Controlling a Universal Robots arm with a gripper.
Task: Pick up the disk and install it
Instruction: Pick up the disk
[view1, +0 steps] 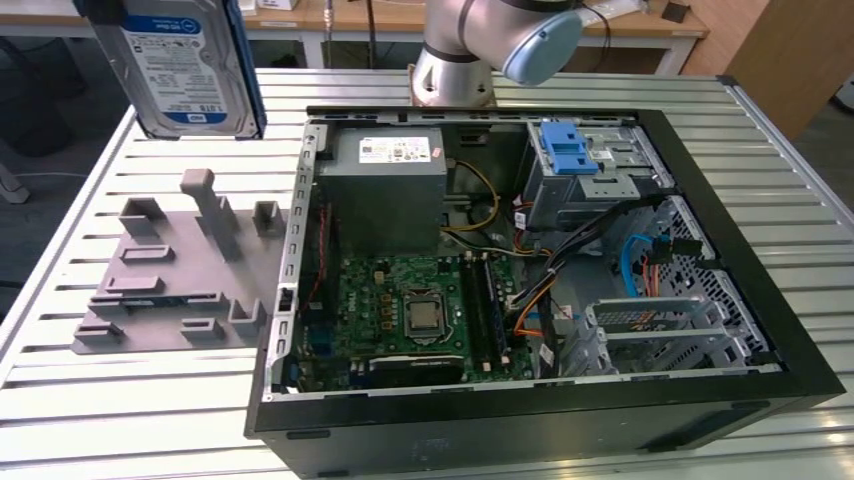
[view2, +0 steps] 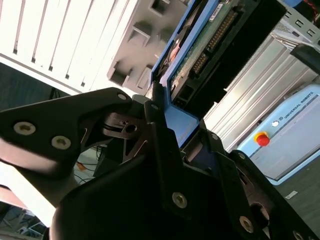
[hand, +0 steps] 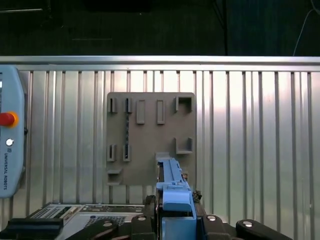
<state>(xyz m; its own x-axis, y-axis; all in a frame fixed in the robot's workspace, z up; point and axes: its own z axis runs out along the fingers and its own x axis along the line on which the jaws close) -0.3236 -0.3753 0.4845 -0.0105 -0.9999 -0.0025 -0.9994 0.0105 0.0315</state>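
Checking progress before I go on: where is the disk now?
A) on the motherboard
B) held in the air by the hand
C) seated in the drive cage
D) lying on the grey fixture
B: the disk hangs above the grey fixture at the exterior view's left, and in the second wrist view the hand is shut on its edge.

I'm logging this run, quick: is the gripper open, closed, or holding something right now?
Gripper: closed, holding the disk by its blue-framed edge.
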